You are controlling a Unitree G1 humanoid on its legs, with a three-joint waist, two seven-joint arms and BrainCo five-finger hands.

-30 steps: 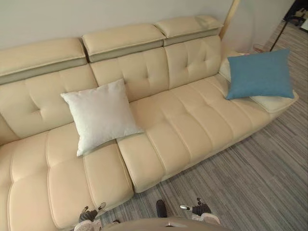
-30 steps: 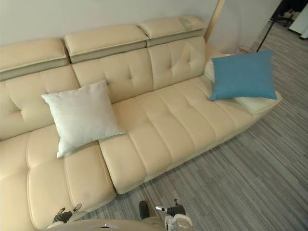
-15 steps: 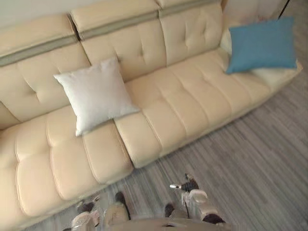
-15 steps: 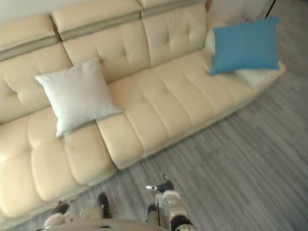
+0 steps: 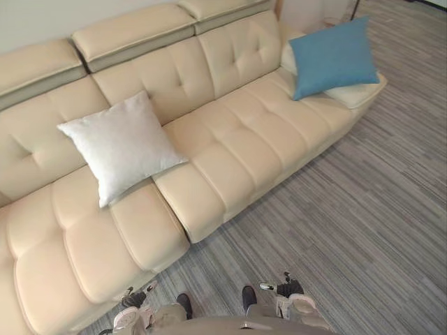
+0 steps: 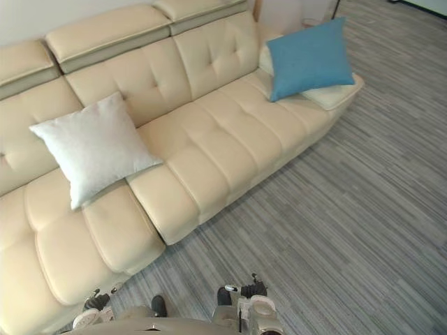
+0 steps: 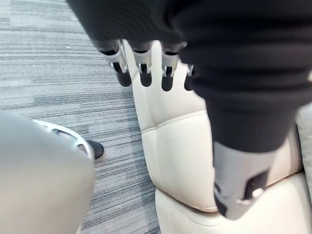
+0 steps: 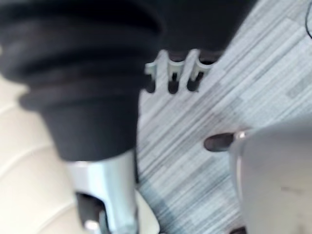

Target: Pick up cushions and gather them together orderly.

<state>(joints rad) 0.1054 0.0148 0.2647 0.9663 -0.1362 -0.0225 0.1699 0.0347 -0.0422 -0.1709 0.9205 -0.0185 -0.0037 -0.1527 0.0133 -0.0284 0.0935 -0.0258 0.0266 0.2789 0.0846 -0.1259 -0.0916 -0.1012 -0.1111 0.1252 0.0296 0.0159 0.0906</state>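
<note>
Sofa: a long cream tufted sofa point(image 5: 237, 143) stood against the wall, with raised headrests along its back.
Floor: a grey striped carpet point(image 5: 363, 216) ran in front of the sofa.
White cushion: the white cushion point(image 5: 120, 145) stood tilted on the seat toward the robot's left, leaning on the backrest, its lower corner near the gap between two seat sections.
Blue cushion: the blue cushion point(image 5: 332, 56) was propped at the far right end of the sofa, well apart from the white one.
Armrest: the sofa's own cream armrest was at that same end, partly under the blue cushion and touching it.
Left hand: the left hand point(image 7: 142, 62) hung low beside the front edge of the sofa seat, above the carpet.
Left fingers: its fingers point(image 7: 167, 74) hung loose and fairly straight, with the thumb set apart, holding nothing.
Right hand: the right hand point(image 8: 173, 74) hung low over the carpet, with the sofa edge close beside it.
Right fingers: its fingers point(image 8: 195, 73) were also slack and uncurled, empty.
Cushions and hands: both cushions rested on the sofa, and neither hand touched one.
</note>
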